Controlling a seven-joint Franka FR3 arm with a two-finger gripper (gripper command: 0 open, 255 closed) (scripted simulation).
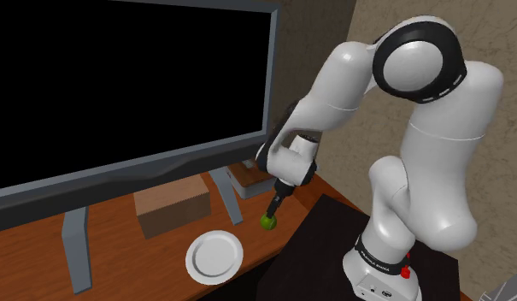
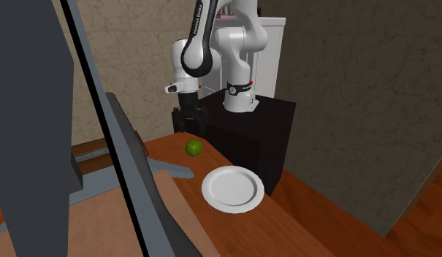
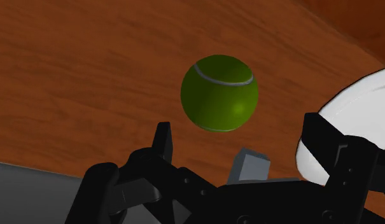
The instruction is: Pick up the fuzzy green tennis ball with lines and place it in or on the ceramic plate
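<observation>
A green tennis ball (image 1: 267, 221) with a pale seam lies on the brown wooden table near its edge by the stand. My black gripper (image 1: 273, 212) hangs just above the ball, pointing down at it. In the wrist view the ball (image 3: 219, 92) sits ahead of the open gripper (image 3: 238, 129), whose fingers (image 3: 161, 145) stand wide apart without touching it. A round white plate (image 1: 214, 256) rests on the table a short way from the ball. The second exterior view has the gripper (image 2: 191, 129) over the ball (image 2: 193, 147), with the plate (image 2: 232, 188) nearer the camera.
A large dark monitor (image 1: 128, 85) on grey legs (image 1: 75, 248) spans the table behind the ball. A brown cardboard box (image 1: 173, 208) and a small brown-topped grey box (image 1: 246, 181) sit under it. The black stand (image 2: 250, 128) adjoins the table edge.
</observation>
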